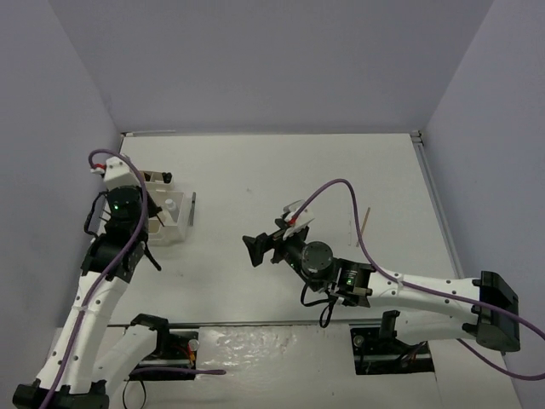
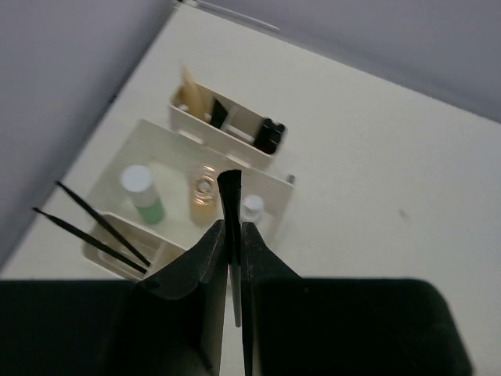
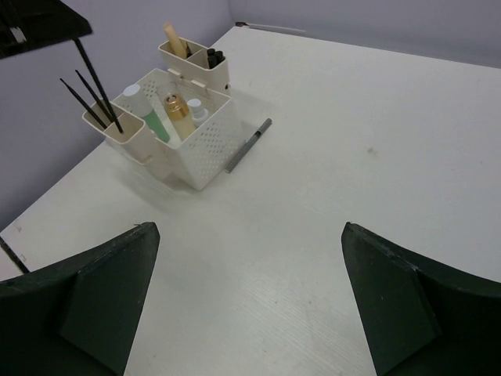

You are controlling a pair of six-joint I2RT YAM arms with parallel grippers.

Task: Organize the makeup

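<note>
My left gripper [image 2: 232,225] is shut on a thin black pencil [image 2: 229,196] and holds it upright over the white tray [image 2: 160,133]. In the right wrist view that pencil [image 3: 95,77] hangs down toward the side compartment, where two black brushes [image 3: 84,98] stand. The tray also holds a white-green bottle [image 3: 149,110], an amber bottle [image 3: 177,110], a small white bottle [image 3: 196,109], a tan stick [image 3: 174,37] and black tubes [image 3: 213,56]. My right gripper [image 3: 249,235] is open and empty over bare table mid-table [image 1: 255,250].
A grey pencil [image 3: 249,145] lies flat on the table against the tray's right side. A tan wooden stick [image 1: 364,226] lies far right on the table. The left wall runs close beside the tray.
</note>
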